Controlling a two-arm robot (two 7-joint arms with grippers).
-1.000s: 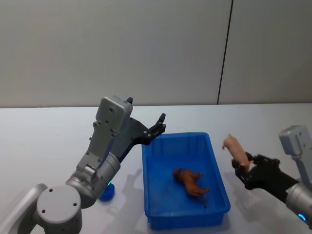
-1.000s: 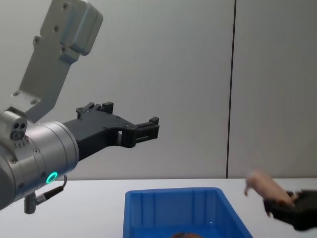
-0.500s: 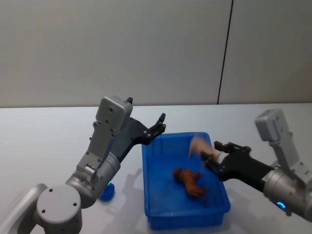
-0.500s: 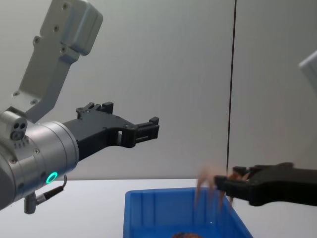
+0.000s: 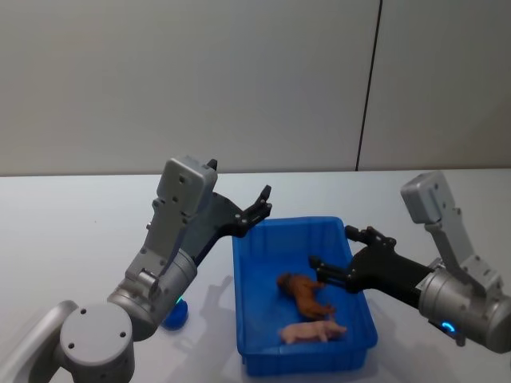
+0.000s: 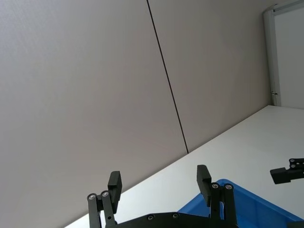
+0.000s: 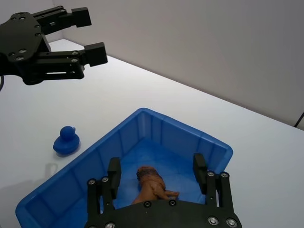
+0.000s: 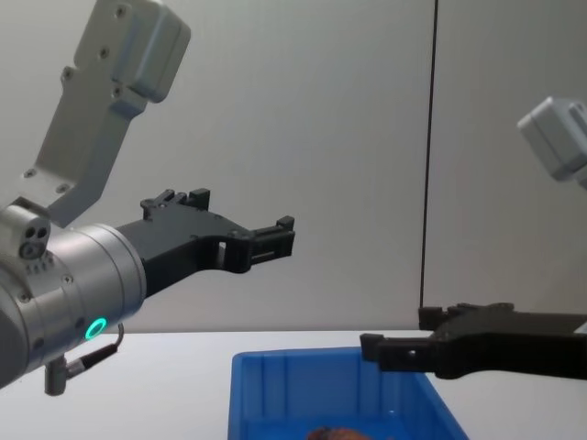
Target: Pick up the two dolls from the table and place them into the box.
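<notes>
Right gripper (image 5: pixel 334 249) hangs with its jaws spread wide and empty, low over the right wall of the box (image 5: pixel 291 223), which sits near the table's (image 5: pixel 72 231) front edge. Both dolls lie inside: the brown doll (image 5: pixel 305 292) at the middle of the floor, the pink doll (image 5: pixel 313 330) along the near wall, toward the near right corner. Left gripper (image 5: pixel 260 204) is likewise open and empty, raised above the box's far left corner. The placing looks done, so the risk I see lies in pulling away. The right gripper reaches in over the rim, and a sideways retreat without lifting first could catch the wall, drag the light box or tip a doll out.
</notes>
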